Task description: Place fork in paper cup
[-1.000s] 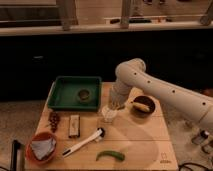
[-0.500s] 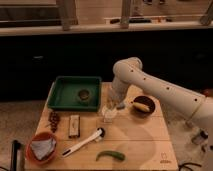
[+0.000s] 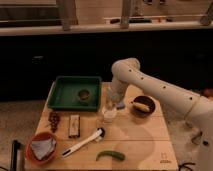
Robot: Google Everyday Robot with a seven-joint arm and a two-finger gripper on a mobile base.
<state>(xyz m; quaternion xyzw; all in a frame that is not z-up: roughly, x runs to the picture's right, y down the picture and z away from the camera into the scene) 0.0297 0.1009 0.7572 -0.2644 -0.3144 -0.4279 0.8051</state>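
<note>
A small white paper cup point(image 3: 109, 114) stands upright near the middle of the wooden bench point(image 3: 140, 142), just right of the green tray's near right corner, its wide mouth facing up. The robot's hand point(image 3: 111, 100) hangs directly above the cup. The fork cannot be made out; it may be hidden at the hand or inside the cup.
</note>
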